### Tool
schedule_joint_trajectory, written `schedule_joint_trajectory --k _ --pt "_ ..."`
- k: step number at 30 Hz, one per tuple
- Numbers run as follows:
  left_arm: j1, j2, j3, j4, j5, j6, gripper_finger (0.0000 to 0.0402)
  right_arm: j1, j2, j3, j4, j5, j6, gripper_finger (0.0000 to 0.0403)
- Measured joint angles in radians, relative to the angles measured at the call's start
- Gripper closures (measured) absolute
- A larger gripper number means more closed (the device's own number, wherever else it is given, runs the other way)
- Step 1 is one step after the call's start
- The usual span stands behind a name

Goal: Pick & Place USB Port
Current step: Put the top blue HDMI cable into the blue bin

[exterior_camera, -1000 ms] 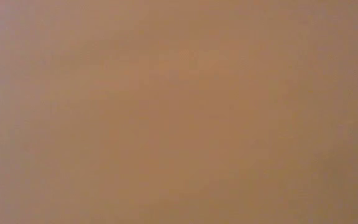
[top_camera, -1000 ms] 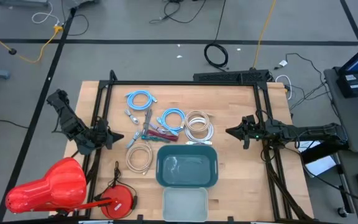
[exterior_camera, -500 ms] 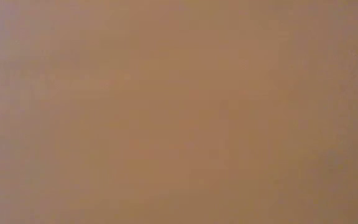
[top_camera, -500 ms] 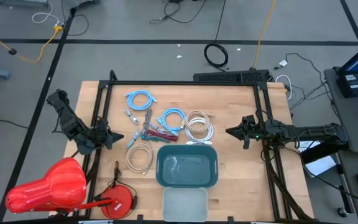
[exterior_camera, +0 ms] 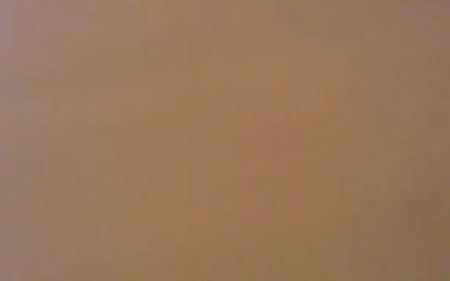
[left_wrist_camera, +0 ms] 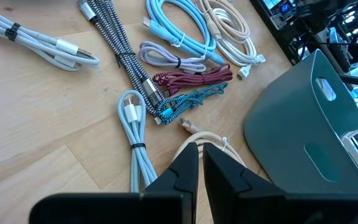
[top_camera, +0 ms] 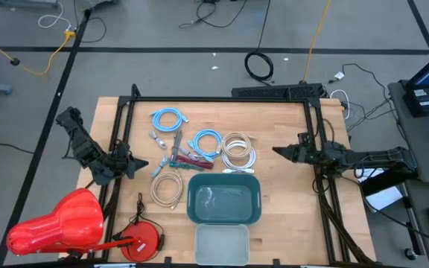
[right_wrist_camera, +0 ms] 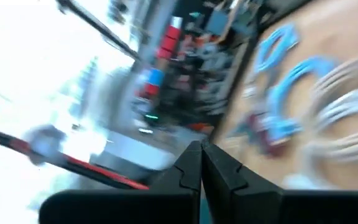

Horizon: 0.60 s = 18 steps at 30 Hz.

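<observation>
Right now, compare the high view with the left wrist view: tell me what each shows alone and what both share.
Only the high view shows the right pincer, the clear bin and the red objects at the table's edge. Only the left wrist view shows the cable connectors up close. Both show the left pincer, the cable bundles and the teal bin.

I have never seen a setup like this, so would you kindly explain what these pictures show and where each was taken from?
These are two robot arms at a wooden table. The overhead picture shows the left gripper and right gripper at opposite sides, both shut and holding nothing. Between them lie coiled cables: blue ones, white ones, and a small red one. Near the front edge sit a teal bin and a clear tray. The plain tan picture is the table-level camera, which shows nothing usable. The other two come from cameras on each wrist, looking past the fingers; the right one is blurred.
</observation>
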Motion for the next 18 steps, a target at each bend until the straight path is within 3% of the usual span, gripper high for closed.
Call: schedule_joint_trajectory --k 8,18 --pt "0.0 0.0 0.0 0.0 0.0 0.0 0.0376 0.0 0.006 0.0 0.252 0.211 0.144 0.0403" --pt "0.0 0.0 0.0 0.0 0.0 0.0 0.0376 0.0 0.006 0.0 0.497 0.262 0.125 0.0403"
